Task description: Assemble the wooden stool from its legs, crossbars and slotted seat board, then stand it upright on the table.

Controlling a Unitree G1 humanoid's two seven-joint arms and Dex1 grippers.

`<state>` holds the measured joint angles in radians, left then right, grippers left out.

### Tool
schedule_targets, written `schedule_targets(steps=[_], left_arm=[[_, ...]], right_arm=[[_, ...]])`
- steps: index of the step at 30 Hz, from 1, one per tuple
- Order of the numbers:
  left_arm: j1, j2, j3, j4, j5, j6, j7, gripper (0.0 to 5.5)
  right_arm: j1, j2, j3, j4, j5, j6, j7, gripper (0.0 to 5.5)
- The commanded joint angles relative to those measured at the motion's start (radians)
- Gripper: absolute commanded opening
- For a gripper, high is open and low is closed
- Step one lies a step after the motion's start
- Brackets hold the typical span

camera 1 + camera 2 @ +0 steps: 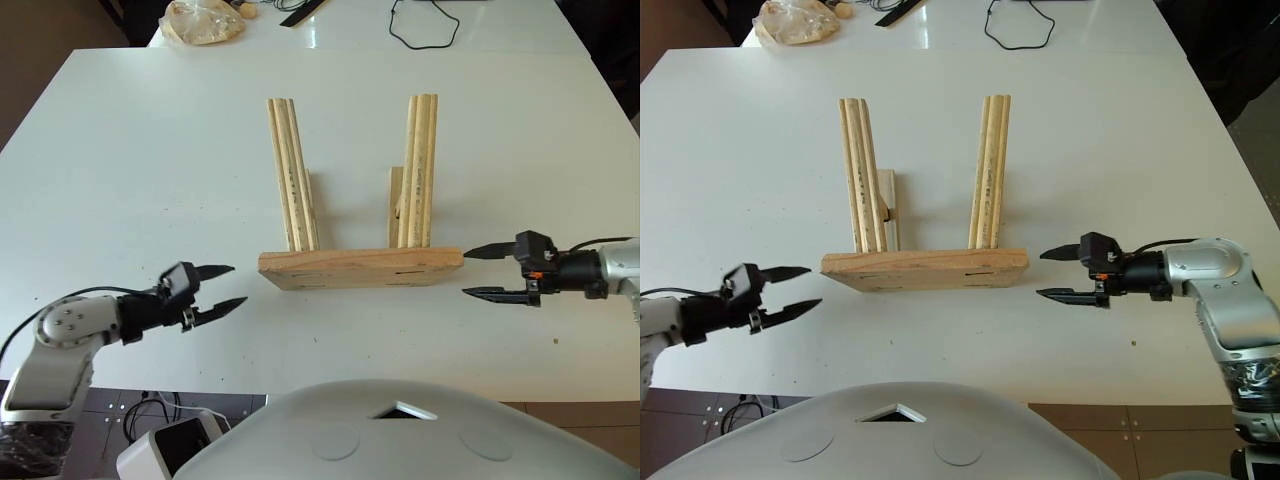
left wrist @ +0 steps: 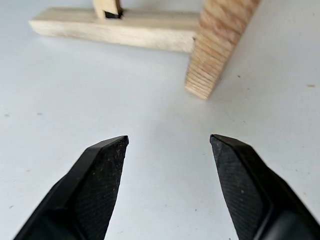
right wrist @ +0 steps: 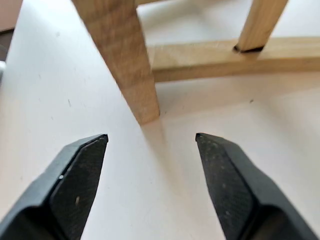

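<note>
The wooden stool lies on its side on the white table [image 1: 130, 150]. Its seat board [image 1: 360, 268] stands on edge toward the front, and two pairs of legs [image 1: 292, 175] [image 1: 418, 170] point away from me. A short crossbar [image 1: 396, 205] shows beside the right legs. My left gripper [image 1: 238, 285] is open just left of the board's left end, a small gap apart. My right gripper [image 1: 466, 273] is open at the board's right end, its fingertips level with the corner. The left wrist view shows the open left gripper [image 2: 169, 140] facing the board's end [image 2: 210, 55]; the right gripper [image 3: 151, 136] faces the other end [image 3: 120, 55].
A clear bag [image 1: 203, 22] with tan contents and a black cable [image 1: 425, 30] lie on the far table behind. The white table reaches well past the stool on both sides. Its front edge runs close beneath both arms.
</note>
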<state>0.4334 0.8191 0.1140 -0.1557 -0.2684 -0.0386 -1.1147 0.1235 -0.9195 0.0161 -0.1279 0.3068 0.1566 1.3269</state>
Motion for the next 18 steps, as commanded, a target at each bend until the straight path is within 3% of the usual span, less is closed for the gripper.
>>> schedule_targets(steps=[1,8,18], left_arm=[[-0.078,-0.071,-0.115,0.111,0.115,-0.135,0.035,3.04],[-0.151,-0.092,-0.181,0.262,0.15,-0.304,0.038,3.04],[-0.239,-0.112,-0.261,0.337,0.164,-0.338,0.05,3.01]], right_arm=[[-0.096,0.08,0.103,0.101,-0.094,-0.122,-0.023,3.25],[-0.156,0.142,0.174,0.198,-0.119,-0.204,-0.004,3.25],[-0.168,0.162,0.225,0.256,-0.162,-0.282,-0.001,3.11]])
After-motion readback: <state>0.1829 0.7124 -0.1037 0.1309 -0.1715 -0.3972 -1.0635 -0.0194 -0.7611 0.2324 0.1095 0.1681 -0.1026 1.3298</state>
